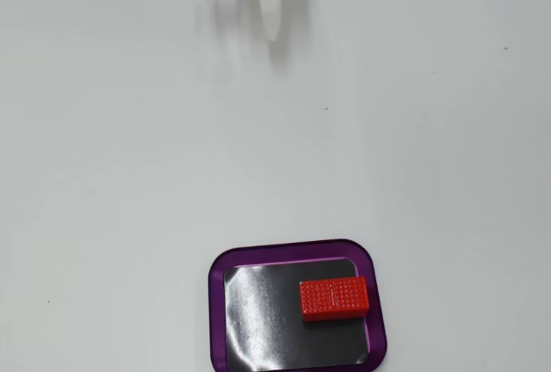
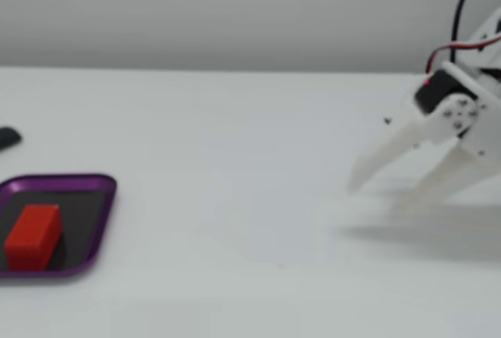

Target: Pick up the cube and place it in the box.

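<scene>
One cube (image 1: 334, 298) lies already inside the box (image 1: 219, 303), flat on the dark floor, nearer to the right rim in the view from above and touching no rim as far as I can tell. The placing looks done, so the step in hand is, I judge, to draw the arm away cleanly. The jaws (image 2: 377, 189) are released and empty, their two white fingers spread apart above the tabletop (image 1: 120, 148), well apart from the box. To finish well, the arm should keep its height and not sweep toward the tray. Between arm and box the tabletop is bare and wide; the box sits close to the lower picture edge.
</scene>
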